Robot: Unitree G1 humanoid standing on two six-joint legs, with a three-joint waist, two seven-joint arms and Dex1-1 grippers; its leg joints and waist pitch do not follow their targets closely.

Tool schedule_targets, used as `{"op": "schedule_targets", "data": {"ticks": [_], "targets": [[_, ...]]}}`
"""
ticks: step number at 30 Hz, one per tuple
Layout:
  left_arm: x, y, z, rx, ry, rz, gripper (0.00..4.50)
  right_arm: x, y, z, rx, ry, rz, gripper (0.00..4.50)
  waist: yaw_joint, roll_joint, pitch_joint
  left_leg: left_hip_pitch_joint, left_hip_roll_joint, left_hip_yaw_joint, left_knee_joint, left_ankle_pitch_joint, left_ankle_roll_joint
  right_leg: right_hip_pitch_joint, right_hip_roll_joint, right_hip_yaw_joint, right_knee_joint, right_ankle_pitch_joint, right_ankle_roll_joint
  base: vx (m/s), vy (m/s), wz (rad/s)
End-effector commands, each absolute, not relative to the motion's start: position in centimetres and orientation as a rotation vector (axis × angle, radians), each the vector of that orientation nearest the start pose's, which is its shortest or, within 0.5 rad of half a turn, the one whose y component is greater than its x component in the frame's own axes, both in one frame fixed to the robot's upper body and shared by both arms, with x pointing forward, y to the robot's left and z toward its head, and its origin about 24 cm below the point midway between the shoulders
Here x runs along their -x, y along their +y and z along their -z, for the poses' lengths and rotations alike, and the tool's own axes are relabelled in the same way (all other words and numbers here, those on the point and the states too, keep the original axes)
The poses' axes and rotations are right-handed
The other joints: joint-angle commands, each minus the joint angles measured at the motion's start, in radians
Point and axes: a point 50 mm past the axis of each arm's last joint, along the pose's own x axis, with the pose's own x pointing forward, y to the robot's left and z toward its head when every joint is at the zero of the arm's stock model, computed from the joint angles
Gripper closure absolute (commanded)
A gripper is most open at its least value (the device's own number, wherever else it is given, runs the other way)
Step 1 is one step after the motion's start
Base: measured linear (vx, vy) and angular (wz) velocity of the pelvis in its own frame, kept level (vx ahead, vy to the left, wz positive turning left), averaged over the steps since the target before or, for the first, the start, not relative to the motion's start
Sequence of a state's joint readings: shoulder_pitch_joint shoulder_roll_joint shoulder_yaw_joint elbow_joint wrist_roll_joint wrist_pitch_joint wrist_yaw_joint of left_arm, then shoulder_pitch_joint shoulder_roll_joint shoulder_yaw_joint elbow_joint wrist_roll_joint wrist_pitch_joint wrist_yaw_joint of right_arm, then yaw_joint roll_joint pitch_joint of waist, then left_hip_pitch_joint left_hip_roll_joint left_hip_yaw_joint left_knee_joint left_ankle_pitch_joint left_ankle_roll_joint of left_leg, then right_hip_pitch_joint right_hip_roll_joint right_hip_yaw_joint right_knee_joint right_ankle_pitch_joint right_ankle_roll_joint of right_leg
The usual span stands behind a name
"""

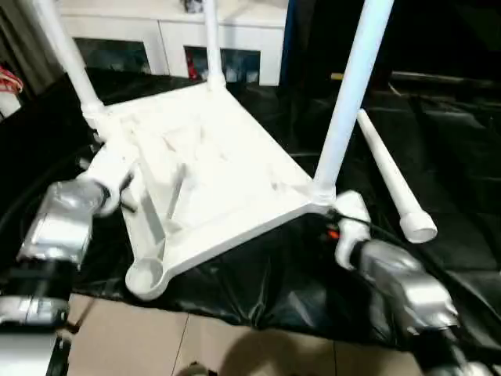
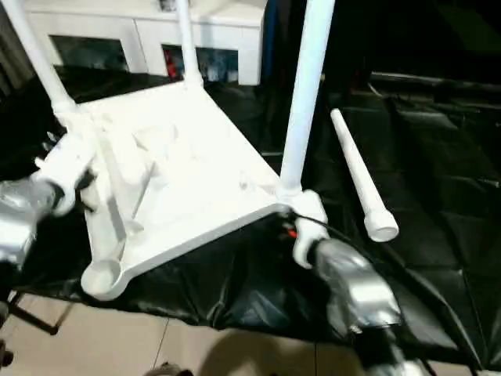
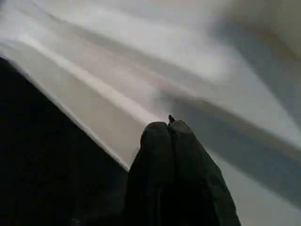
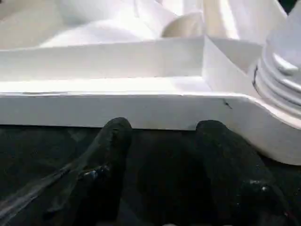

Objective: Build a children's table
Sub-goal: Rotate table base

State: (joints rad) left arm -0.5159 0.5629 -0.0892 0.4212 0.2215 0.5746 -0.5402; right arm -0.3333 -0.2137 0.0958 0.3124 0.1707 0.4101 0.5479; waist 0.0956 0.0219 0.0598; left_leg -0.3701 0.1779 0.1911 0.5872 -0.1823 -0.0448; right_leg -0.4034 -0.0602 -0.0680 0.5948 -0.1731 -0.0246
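The children's table top (image 1: 211,157) lies upside down and tilted on the black sheet, ribbed underside up. Three white legs stand in its corner sockets: one at the right (image 1: 352,86), one at the back (image 1: 211,39), one at the left (image 1: 66,55). The near socket (image 1: 145,276) holds no leg. A fourth leg (image 1: 387,172) lies loose on the sheet to the right. My left gripper (image 3: 169,129) is shut with nothing in it, tips against the top's left side. My right gripper (image 4: 162,129) is open just below the rim (image 4: 141,110), beside the right leg's socket (image 4: 282,80).
A white cabinet with glass doors (image 1: 172,47) stands behind the black-sheeted table (image 1: 438,141). The sheet's front edge runs just under the near socket, with tan floor (image 1: 156,337) below it.
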Motion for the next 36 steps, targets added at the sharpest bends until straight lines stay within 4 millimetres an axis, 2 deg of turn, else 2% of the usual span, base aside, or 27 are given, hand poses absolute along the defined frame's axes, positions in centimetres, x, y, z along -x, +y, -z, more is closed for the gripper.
{"op": "schedule_targets", "data": {"ticks": [1,5,6,7,8,9,10,11,12,14,17,20,22,25,28,30,32,34,35,36], "targets": [[-32.3,25.9,-7.2,-0.627,0.694,0.274,4.5,-30.2,-13.5,-2.0,0.008,0.458,-0.613,2.34,0.0,0.02,-0.071,0.019,0.054,-0.034,-0.071,-0.228,-0.016,0.043,-0.09,0.053,-0.064,-0.185,-0.203,0.0,0.0,0.0],[-31.6,25.6,-6.5,-0.644,0.766,0.349,4.5,-30.7,-13.1,-1.8,0.016,0.461,-0.603,2.79,-0.005,0.021,-0.068,0.018,0.053,-0.034,-0.072,-0.234,-0.015,0.046,-0.089,0.054,-0.064,-0.18,-0.21,0.0,0.0,0.0],[-31.3,25.4,-6.3,-0.644,0.784,0.384,4.5,-30.8,-13.0,-1.8,0.017,0.46,-0.601,2.88,-0.005,0.017,-0.068,0.018,0.054,-0.034,-0.072,-0.236,-0.015,0.047,-0.09,0.054,-0.064,-0.186,-0.208,0.0,0.0,0.0],[-30.9,24.6,-6.1,-0.639,0.792,0.476,4.5,-31.2,-12.8,-1.8,0.015,0.457,-0.596,2.88,-0.006,0.017,-0.068,0.014,0.055,-0.039,-0.075,-0.236,-0.017,0.05,-0.096,0.054,-0.062,-0.203,-0.212,0.0,0.0,0.0],[-30.7,24.1,-6.1,-0.633,0.794,0.539,4.5,-31.3,-12.6,-1.8,0.013,0.455,-0.593,3.11,-0.009,0.019,-0.067,0.013,0.054,-0.036,-0.075,-0.241,-0.018,0.049,-0.094,0.054,-0.064,-0.214,-0.211,0.0,0.0,0.0],[-30.3,23.3,-6.0,-0.613,0.803,0.616,4.5,-31.6,-12.5,-1.8,0.013,0.453,-0.59,3.18,-0.01,0.016,-0.065,0.021,0.055,-0.034,-0.074,-0.262,-0.021,0.042,-0.092,0.055,-0.07,-0.236,-0.211,0.0,0.0,0.0],[-30.3,23.3,-6.0,-0.613,0.803,0.616,4.5,-31.6,-12.5,-1.8,0.013,0.453,-0.59,3.18,-0.008,0.019,-0.063,0.022,0.055,-0.035,-0.076,-0.275,-0.026,0.042,-0.094,0.056,-0.07,-0.265,-0.211,0.0,0.0,0.0],[-29.7,22.3,-6.0,-0.577,0.817,0.72,4.5,-31.8,-12.4,-1.8,0.014,0.451,-0.587,3.27,-0.007,0.017,-0.063,0.026,0.056,-0.033,-0.075,-0.285,-0.031,0.04,-0.095,0.057,-0.072,-0.282,-0.205,0.0,0.0,0.0],[-29.7,22.3,-6.0,-0.577,0.817,0.72,4.5,-31.8,-12.4,-1.8,0.014,0.451,-0.587,3.38,-0.007,0.019,-0.063,0.023,0.055,-0.035,-0.075,-0.28,-0.03,0.043,-0.096,0.058,-0.07,-0.282,-0.205,0.0,0.0,0.0],[-28.5,19.7,-6.2,-0.512,0.82,0.96,4.5,-32.6,-12.0,-2.1,0.018,0.44,-0.579,3.62,-0.007,0.021,-0.064,0.025,0.056,-0.034,-0.076,-0.276,-0.034,0.04,-0.094,0.058,-0.068,-0.266,-0.21,0.0,0.0,0.0],[-28.4,19.0,-6.3,-0.497,0.805,1.006,4.5,-32.8,-12.0,-2.2,0.018,0.436,-0.578,3.84,-0.007,0.021,-0.066,0.026,0.053,-0.03,-0.072,-0.259,-0.034,0.041,-0.089,0.058,-0.064,-0.228,-0.217,0.0,0.0,0.0],[-28.2,16.2,-6.7,-0.424,0.75,1.124,4.5,-33.2,-11.8,-2.4,0.012,0.423,-0.57,4.12,-0.01,0.018,-0.071,0.019,0.052,-0.027,-0.069,-0.202,-0.022,0.05,-0.088,0.057,-0.054,-0.154,-0.231,0.0,0.0,0.0],[-28.7,14.1,-6.9,-0.39,0.691,1.156,4.5,-33.2,-11.7,-2.4,0.011,0.419,-0.57,4.29,-0.01,0.018,-0.071,0.017,0.051,-0.027,-0.067,-0.187,-0.013,0.053,-0.088,0.057,-0.055,-0.146,-0.233,0.0,0.0,0.0],[-29.1,12.9,-6.8,-0.378,0.657,1.161,4.5,-33.2,-11.8,-2.4,0.012,0.416,-0.567,4.47,-0.011,0.015,-0.071,0.013,0.05,-0.025,-0.065,-0.175,-0.004,0.056,-0.088,0.056,-0.057,-0.141,-0.233,0.0,0.0,0.0],[-30.5,9.4,-6.6,-0.355,0.561,1.128,4.5,-33.1,-12.9,-2.9,0.006,0.386,-0.523,4.47,-0.013,0.015,-0.07,0.013,0.046,-0.023,-0.062,-0.185,0.006,0.058,-0.085,0.055,-0.068,-0.181,-0.217,0.0,0.0,0.0],[-31.0,8.6,-6.6,-0.348,0.527,1.103,4.5,-33.0,-13.7,-3.2,0.009,0.368,-0.491,4.47,-0.009,0.013,-0.072,0.013,0.047,-0.026,-0.061,-0.175,0.01,0.061,-0.085,0.054,-0.067,-0.179,-0.204,0.0,0.0,0.0],[-31.2,8.4,-6.7,-0.36,0.513,1.091,4.5,-32.7,-14.7,-3.7,0.012,0.35,-0.46,4.47,-0.01,0.017,-0.076,0.009,0.046,-0.029,-0.059,-0.156,0.02,0.064,-0.086,0.052,-0.063,-0.144,-0.203,0.0,0.0,0.0],[-31.2,8.4,-6.8,-0.359,0.506,1.095,4.5,-32.6,-15.0,-3.8,0.016,0.346,-0.446,4.47,-0.012,0.012,-0.076,0.007,0.044,-0.027,-0.058,-0.143,0.034,0.065,-0.084,0.051,-0.063,-0.137,-0.206,0.0,0.0,0.0],[-31.2,8.6,-7.0,-0.358,0.487,1.102,4.5,-32.5,-15.7,-4.2,0.031,0.344,-0.416,4.47,-0.012,0.017,-0.076,0.008,0.044,-0.027,-0.057,-0.142,0.038,0.064,-0.085,0.051,-0.063,-0.142,-0.207,0.0,0.0,0.0],[-31.2,8.7,-7.0,-0.359,0.479,1.104,4.5,-32.5,-16.0,-4.4,0.04,0.343,-0.402,4.47,-0.012,0.016,-0.075,0.01,0.044,-0.026,-0.056,-0.142,0.043,0.062,-0.082,0.051,-0.068,-0.156,-0.204,0.0,0.0,0.0]]}}
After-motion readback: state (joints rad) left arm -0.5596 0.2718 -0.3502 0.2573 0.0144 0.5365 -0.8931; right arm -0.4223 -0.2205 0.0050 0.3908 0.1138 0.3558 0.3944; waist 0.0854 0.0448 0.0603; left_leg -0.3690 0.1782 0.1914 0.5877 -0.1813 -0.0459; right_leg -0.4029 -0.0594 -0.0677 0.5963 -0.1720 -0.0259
